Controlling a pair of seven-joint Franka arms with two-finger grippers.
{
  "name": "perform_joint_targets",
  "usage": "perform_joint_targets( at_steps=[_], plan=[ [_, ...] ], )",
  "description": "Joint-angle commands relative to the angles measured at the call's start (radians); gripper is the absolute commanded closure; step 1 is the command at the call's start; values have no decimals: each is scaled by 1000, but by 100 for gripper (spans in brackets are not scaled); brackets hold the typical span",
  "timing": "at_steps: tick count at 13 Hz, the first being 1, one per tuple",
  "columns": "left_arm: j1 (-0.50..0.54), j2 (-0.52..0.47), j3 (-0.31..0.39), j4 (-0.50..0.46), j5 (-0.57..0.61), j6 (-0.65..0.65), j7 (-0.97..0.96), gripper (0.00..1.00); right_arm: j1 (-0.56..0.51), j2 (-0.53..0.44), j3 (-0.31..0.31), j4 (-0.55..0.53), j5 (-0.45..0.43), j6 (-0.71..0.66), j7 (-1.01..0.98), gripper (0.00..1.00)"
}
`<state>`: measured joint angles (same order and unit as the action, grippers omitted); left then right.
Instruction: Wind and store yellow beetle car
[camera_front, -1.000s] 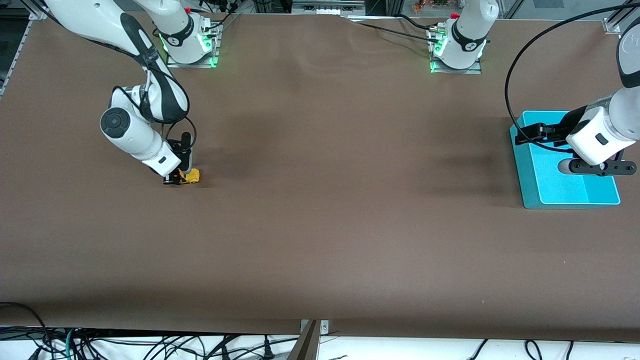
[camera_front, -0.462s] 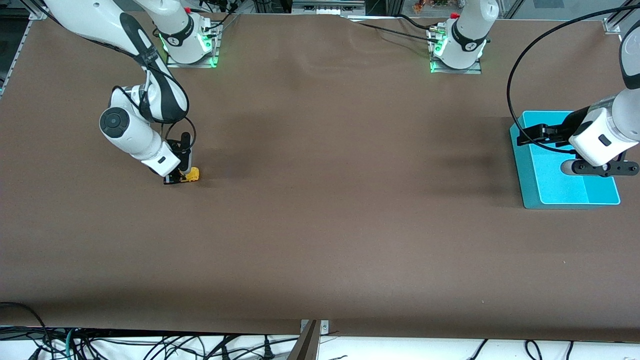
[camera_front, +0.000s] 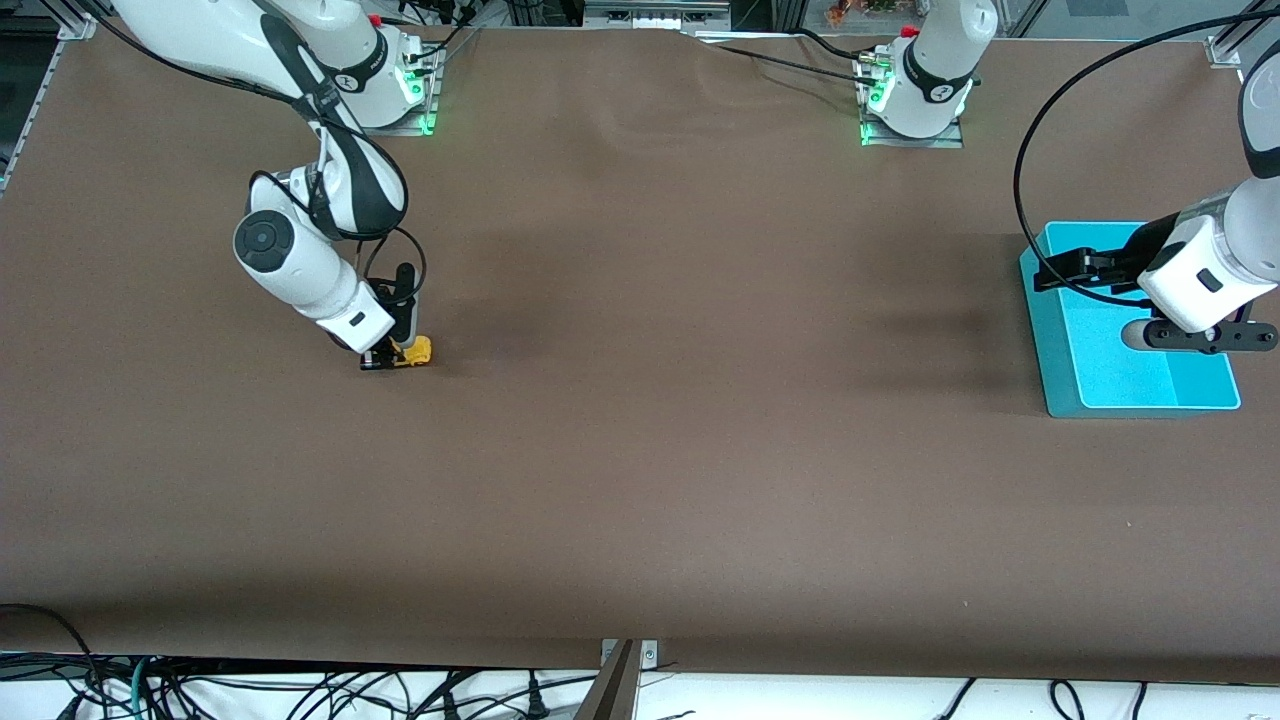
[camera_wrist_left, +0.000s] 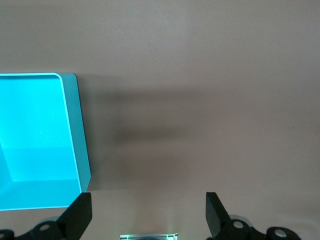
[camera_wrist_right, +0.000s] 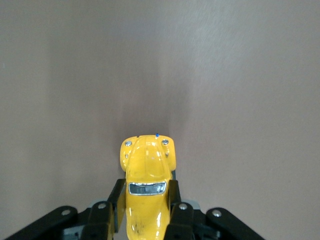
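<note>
The right gripper (camera_front: 392, 358) has its 2 fingers (camera_wrist_right: 112, 210) closed on the sides of the yellow beetle car (camera_front: 414, 351), whose nose sticks out past the fingertips, low on the brown table (camera_front: 640, 480). To wind it well, I judge the wheels should stay pressed down and the pull straight. The left gripper (camera_front: 1200, 337) waits with fingers wide apart and empty over the blue bin (camera_front: 1060, 350).
</note>
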<state>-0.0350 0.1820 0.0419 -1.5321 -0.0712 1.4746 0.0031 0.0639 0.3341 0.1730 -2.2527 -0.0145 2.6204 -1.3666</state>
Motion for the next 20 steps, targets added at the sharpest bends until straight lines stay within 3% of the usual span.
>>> perform_joint_targets(
  at_steps=[1, 6, 11, 20],
  plan=[
    [1, 17, 0, 36, 22, -7, 18, 0, -16, 46, 40, 50, -5, -23, 113, 100],
    [0, 17, 0, 49, 24, -8, 119, 0, -18, 92, 39, 51, -4, 7, 132, 100],
    [-6, 21, 0, 49, 24, -8, 287, 0, -52, 97, 31, 24, -2, 26, 28, 100],
    [-14, 30, -5, 53, 24, -13, 301, 0, -172, 82, -61, -21, 1, 23, -258, 100]
  ],
)
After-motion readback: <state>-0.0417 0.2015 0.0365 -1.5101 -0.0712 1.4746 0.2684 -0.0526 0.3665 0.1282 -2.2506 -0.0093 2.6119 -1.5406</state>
